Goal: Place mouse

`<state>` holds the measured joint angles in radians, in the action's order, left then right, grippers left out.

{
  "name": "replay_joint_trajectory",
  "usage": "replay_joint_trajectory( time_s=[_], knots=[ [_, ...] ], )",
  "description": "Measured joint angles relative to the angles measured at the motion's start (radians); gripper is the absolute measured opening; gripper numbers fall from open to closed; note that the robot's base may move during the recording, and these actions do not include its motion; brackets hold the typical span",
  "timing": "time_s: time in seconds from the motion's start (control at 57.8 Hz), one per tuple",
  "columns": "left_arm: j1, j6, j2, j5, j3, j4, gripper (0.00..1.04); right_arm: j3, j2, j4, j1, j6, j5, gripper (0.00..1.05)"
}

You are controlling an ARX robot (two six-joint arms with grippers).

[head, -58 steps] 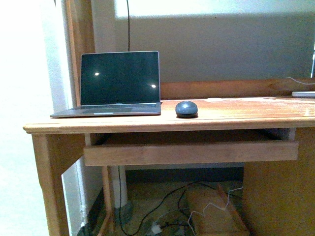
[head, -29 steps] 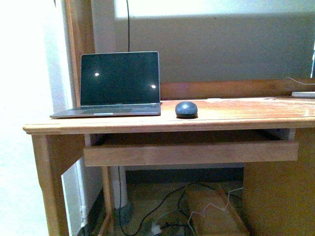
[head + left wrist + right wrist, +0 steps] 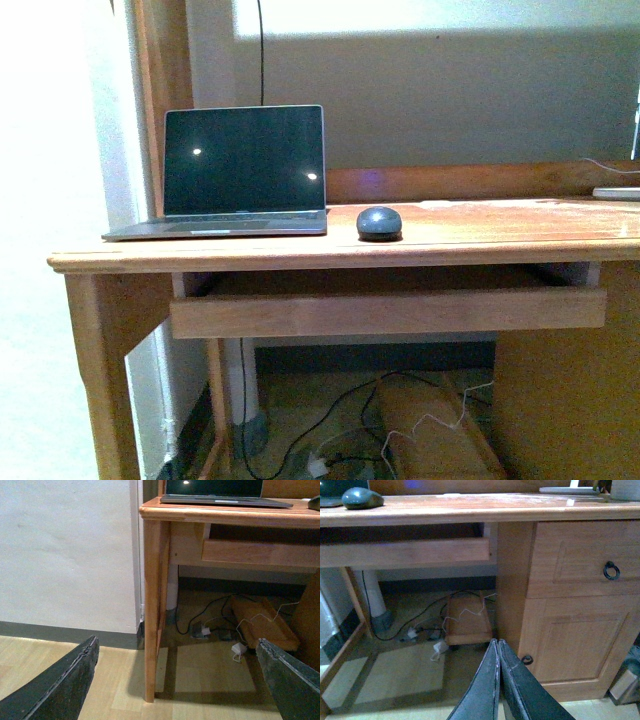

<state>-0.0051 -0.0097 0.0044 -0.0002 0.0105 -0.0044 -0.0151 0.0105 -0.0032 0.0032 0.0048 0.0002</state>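
The mouse [image 3: 379,222] is sitting flat on the wooden desk [image 3: 480,240], a small dark grey rounded oval with a matte top. It is resting near the front edge, just right of the middle of the visible desktop, and nothing is touching or holding it.

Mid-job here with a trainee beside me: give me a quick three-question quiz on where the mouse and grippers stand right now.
1. True or false: the mouse touches the laptop.
2. Which gripper is open: A) left gripper, B) right gripper, C) both?
3. Fill in: the mouse rests on the ____.

Key:
1. False; it sits apart, beside the laptop.
2. A; the left fingers are spread wide, while the right fingers are pressed together on nothing.
3. Desk; neither gripper is near it.
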Motion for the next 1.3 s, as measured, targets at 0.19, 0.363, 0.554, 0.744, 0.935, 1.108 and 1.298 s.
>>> replay_joint_trajectory(
  time_s=[0.19,0.363,0.554,0.744,0.935,1.108,1.298],
  knots=[
    [0.000,0.000,0.000,0.000,0.000,0.000,0.97,0.000,-0.003,0.000,0.000,0.000,0.000,0.03],
    [0.000,0.000,0.000,0.000,0.000,0.000,0.97,0.000,-0.004,0.000,0.000,-0.002,0.000,0.25],
    [0.000,0.000,0.000,0.000,0.000,0.000,0.97,0.000,-0.004,0.000,0.000,-0.002,0.000,0.56],
    [0.000,0.000,0.000,0.000,0.000,0.000,0.97,0.000,-0.004,0.000,0.000,-0.002,0.000,0.93],
    [0.000,0.000,0.000,0.000,0.000,0.000,0.97,0.000,-0.004,0.000,0.000,-0.002,0.000,0.97],
    [0.000,0.000,0.000,0.000,0.000,0.000,0.97,0.000,-0.004,0.000,0.000,-0.002,0.000,0.97],
    [0.000,0.000,0.000,0.000,0.000,0.000,0.97,0.000,-0.004,0.000,0.000,-0.002,0.000,0.97]
  ],
)
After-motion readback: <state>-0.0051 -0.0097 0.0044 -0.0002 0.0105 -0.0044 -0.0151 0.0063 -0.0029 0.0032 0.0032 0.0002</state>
